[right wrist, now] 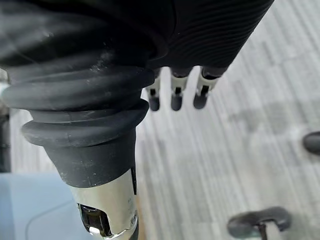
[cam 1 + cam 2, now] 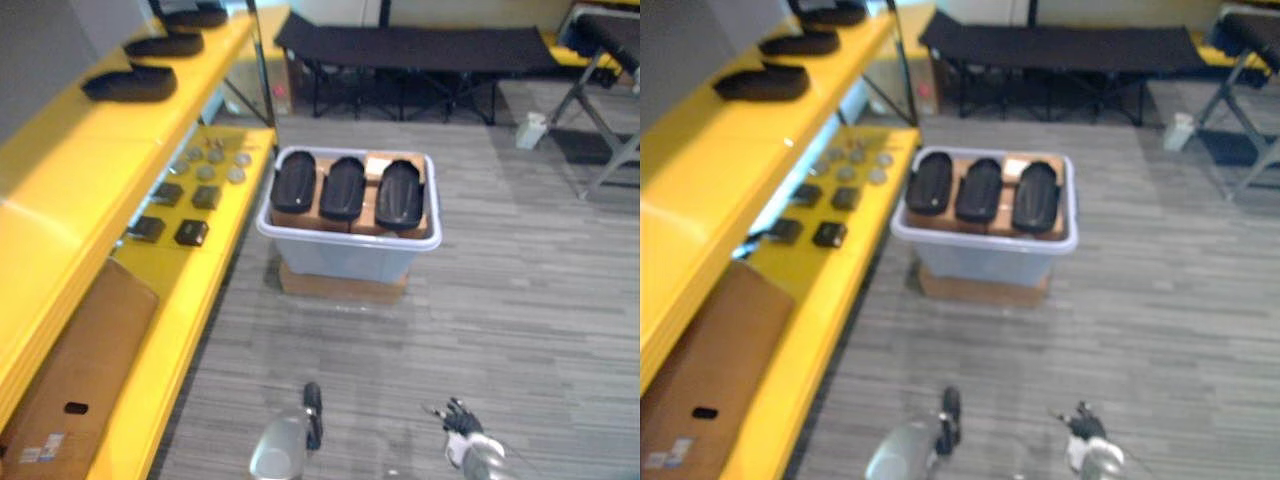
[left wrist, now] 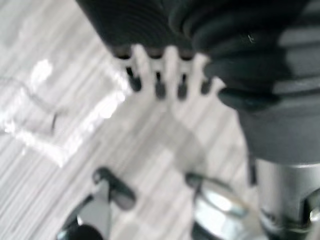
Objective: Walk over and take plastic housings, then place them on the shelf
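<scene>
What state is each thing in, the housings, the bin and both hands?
Pale grey plastic bin: uncovered, upright.
Black plastic housings in the bin: three, lying side by side, untouched.
Black housings on yellow shelf: three, already placed.
Left hand: open, empty.
Right hand: open, empty.

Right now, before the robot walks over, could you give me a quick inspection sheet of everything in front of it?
Surface: grey plank floor; yellow shelf along the left.
Job's things: three black housings side by side in a grey bin on the floor; three more housings on the top shelf.
Clutter: small black boxes, round metal discs and a flat cardboard box on the lower shelf.
Hands: left hand and right hand low over the floor, both open and empty.
Cables: nothing seen.
Surroundings: black folding cot and a white jug beyond the bin.
</scene>
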